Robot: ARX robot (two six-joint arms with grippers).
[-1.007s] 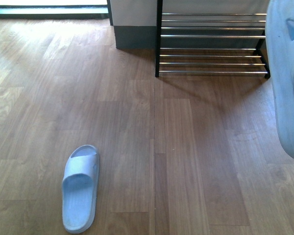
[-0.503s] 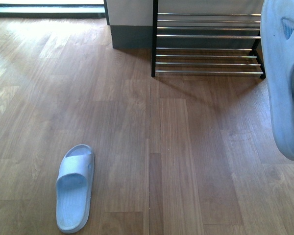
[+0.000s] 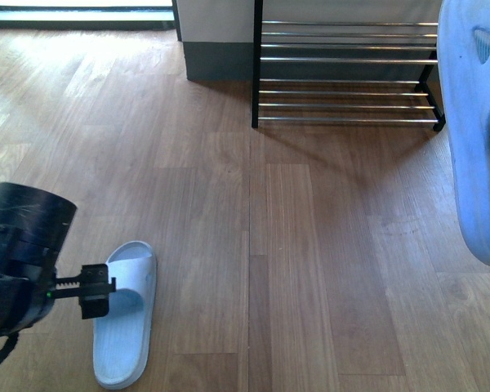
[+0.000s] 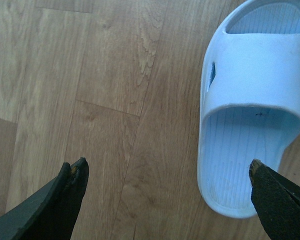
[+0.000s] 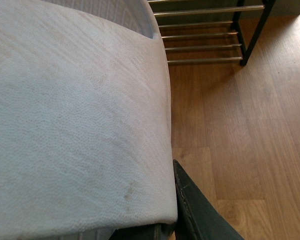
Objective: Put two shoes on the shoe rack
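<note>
One pale blue slide sandal [image 3: 124, 314] lies on the wood floor at the near left; it also shows in the left wrist view [image 4: 250, 110]. My left gripper [image 4: 167, 172] is open above the floor, one finger over the sandal's heel, the other over bare floor. A second slide sandal [image 3: 474, 122] hangs at the right edge, held up in the air; it fills the right wrist view [image 5: 75, 115], where my right gripper is shut on it, one finger [image 5: 200, 210] showing. The shoe rack [image 3: 347, 73] stands at the back right, also in the right wrist view [image 5: 205, 35]. No grey sneakers are in view.
My left arm's black wrist body [image 3: 20, 253] is at the near left edge. A grey wall base [image 3: 216, 61] stands left of the rack. Wood plank floor [image 3: 294, 245] lies between the sandal and the rack.
My left arm has come into the front view at the near left, over the sandal on the floor. The held sandal at the right has barely moved.
</note>
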